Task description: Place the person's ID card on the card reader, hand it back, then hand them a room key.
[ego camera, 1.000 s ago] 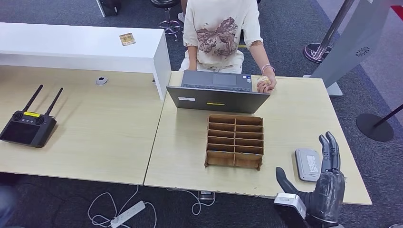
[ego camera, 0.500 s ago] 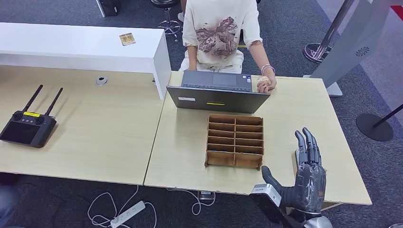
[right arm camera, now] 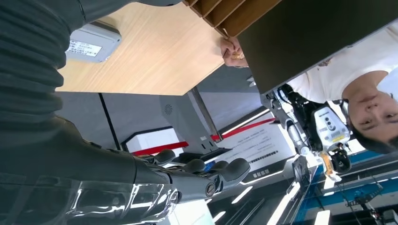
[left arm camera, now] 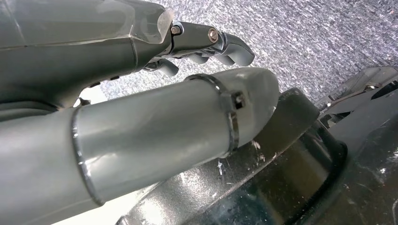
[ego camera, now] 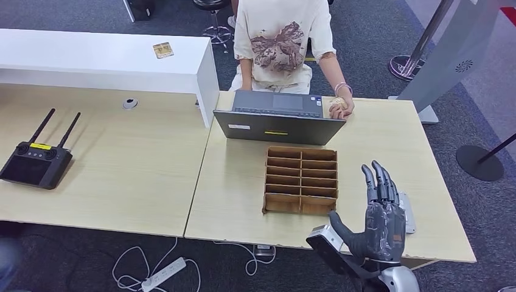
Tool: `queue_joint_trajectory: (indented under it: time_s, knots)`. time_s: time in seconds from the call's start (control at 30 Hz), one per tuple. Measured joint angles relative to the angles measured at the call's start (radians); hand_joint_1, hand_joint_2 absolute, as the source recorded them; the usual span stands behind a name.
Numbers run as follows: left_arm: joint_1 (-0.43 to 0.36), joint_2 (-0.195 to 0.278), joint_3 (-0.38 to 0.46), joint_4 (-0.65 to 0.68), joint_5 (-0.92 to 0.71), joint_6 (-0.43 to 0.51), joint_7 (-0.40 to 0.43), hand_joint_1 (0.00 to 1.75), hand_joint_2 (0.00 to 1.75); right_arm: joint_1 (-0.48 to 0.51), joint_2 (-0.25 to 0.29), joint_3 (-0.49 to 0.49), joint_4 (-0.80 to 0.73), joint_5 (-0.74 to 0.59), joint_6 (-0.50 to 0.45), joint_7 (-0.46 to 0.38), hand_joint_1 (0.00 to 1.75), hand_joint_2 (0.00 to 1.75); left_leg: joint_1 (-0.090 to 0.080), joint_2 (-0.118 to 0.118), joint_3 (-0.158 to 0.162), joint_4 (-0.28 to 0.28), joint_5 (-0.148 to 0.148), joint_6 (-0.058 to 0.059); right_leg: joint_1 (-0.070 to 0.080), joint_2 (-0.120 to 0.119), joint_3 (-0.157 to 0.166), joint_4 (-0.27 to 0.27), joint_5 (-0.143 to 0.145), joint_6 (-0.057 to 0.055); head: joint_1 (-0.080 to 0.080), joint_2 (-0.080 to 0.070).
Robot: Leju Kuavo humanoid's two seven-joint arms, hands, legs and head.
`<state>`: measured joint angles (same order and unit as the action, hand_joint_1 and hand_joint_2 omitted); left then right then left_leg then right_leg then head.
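Hovering over the pale wood bench (ego camera: 389,140), the right hand (ego camera: 378,214) spreads empty.
One card reader (ego camera: 407,213), one laptop (ego camera: 278,117), one slotted wooden rack (ego camera: 300,181); grey carpet; left hand (left arm camera: 141,93) unclear.

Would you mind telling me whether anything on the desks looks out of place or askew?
Nothing much: the card reader lies flat by the robot hand, and the wooden organiser sits square. A remote controller rests on the left desk.

Grey card reader (ego camera: 406,213) lies flat near the table's right edge — partly hidden.
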<state>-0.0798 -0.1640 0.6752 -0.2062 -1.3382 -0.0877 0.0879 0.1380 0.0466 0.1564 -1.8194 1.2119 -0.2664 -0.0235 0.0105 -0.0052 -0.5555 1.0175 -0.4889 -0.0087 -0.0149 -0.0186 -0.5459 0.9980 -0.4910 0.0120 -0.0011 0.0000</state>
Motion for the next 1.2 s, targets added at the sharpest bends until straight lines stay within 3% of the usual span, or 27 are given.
queue_joint_trajectory:
  time_s: [0.67,1.2]
  knots:
    - [0.0,0.0,0.001,0.0,-0.005,0.0,-0.002,0.0,0.0,-0.072,-0.026,0.019,0.101,0.166,0.035,0.113,0.0,1.75,0.0,0.0,0.0,0.0,0.0,0.0,0.0,0.0,0.0,0.0,0.0,0.0,0.0,0.0]
    - [0.0,0.0,0.003,0.0,-0.008,-0.002,-0.002,0.0,0.0,-0.103,-0.026,0.011,0.167,0.241,0.058,0.146,0.0,1.75,0.0,0.0,0.0,0.0,0.0,0.0,0.0,0.0,0.0,0.0,0.0,0.0,0.0,0.0]
